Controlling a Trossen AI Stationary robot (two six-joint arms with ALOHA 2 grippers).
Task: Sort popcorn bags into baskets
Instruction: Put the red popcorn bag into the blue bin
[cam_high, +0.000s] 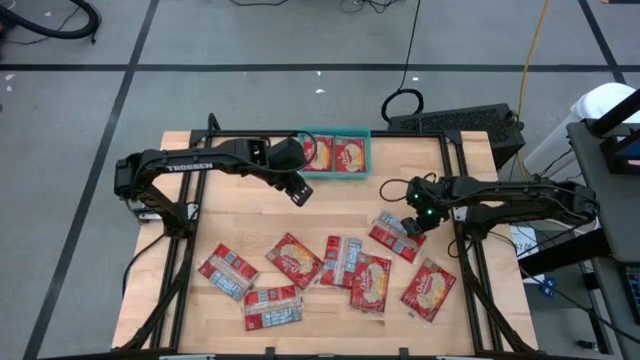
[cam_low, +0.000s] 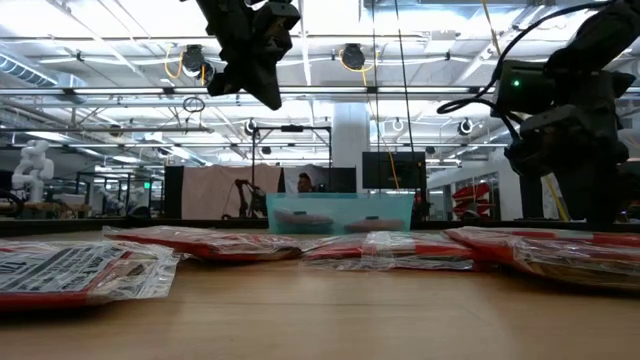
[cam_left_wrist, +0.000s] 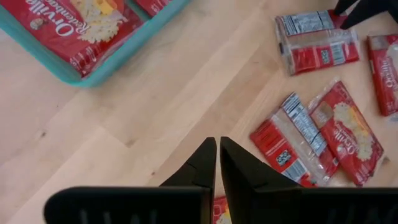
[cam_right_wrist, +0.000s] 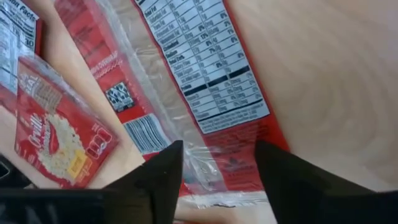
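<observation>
Left gripper (cam_high: 299, 192) hangs above the tabletop (cam_high: 230, 215) just beside the teal basket (cam_high: 336, 133), fingers pressed together w/ nothing in them; basket holds two popcorn bags. Right gripper (cam_high: 412, 226) is spread, straddling a back-up popcorn bag (cam_right_wrist: 205, 81); approx. six more bags lie loose nearby.

We see a grey floor (cam_high: 250, 40) crossed by dark lines around the wooden table (cam_high: 330, 200); black cables (cam_high: 405, 60) trail across it; beyond, a hall with ceiling beams and round lamps (cam_low: 352, 55); a dark monitor (cam_low: 393, 170) stands behind; a white column (cam_low: 350, 140) rises.
</observation>
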